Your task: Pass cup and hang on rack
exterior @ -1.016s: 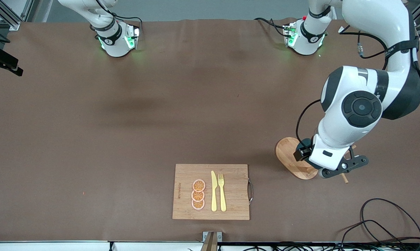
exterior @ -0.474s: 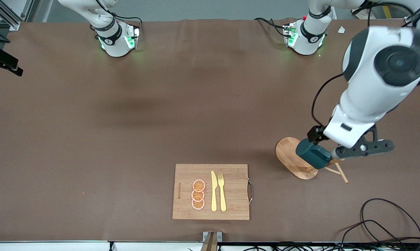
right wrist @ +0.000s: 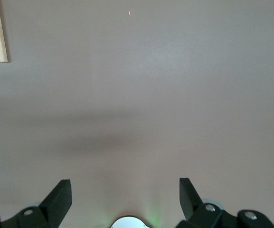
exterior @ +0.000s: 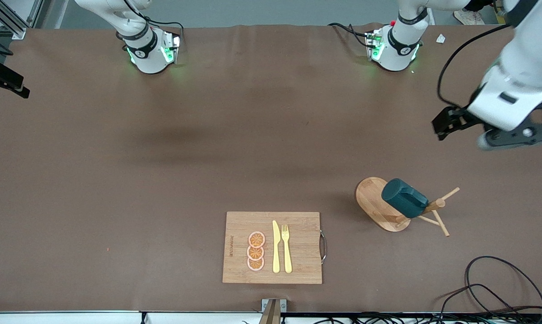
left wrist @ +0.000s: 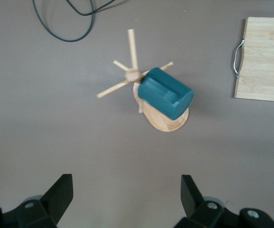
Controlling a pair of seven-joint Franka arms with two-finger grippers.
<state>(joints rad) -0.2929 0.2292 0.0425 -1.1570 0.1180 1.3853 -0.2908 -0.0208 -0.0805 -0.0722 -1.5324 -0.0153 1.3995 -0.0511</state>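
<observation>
Matt teal cup (exterior: pixel 404 204) on a light wooden rack (exterior: pixel 375 202).

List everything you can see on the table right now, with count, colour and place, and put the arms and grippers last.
cup: one, dark teal, hanging on the rack, tilted.
rack: one, light wood, toward the left arm's end of the table.
cutting board: one, bamboo with a metal handle, near the front camera's edge, mid-table.
orange slices: three, orange, in a row on the cutting board.
knife: one, yellow, on the cutting board beside the slices.
fork: one, yellow, beside the knife.
cable: black, looped at the corner nearest the camera, left arm's end.
left gripper: open, empty, up over the table above the rack.
right gripper: open, empty, over bare table; that arm waits.
</observation>
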